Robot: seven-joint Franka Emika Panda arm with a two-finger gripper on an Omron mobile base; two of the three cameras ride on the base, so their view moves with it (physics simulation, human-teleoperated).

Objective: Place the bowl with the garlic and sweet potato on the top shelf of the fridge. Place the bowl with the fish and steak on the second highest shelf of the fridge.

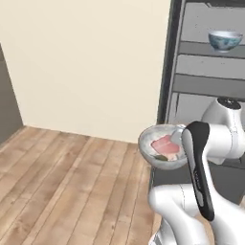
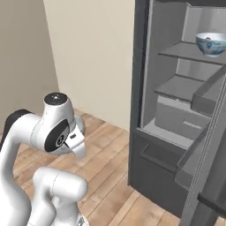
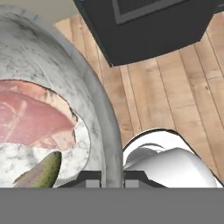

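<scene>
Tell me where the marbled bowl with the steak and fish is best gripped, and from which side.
Grip the marbled bowl by its thin rim wall, coming from above with one finger inside and one outside. The open top leaves that wall free, and the steak and fish lie low inside. The tool is shut on that rim this way.

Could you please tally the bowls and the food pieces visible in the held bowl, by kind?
Bowls: 2, a marbled bowl held by the gripper and a blue-patterned bowl on a fridge shelf
Steak: 1
Fish: 1
Total: 4
</scene>
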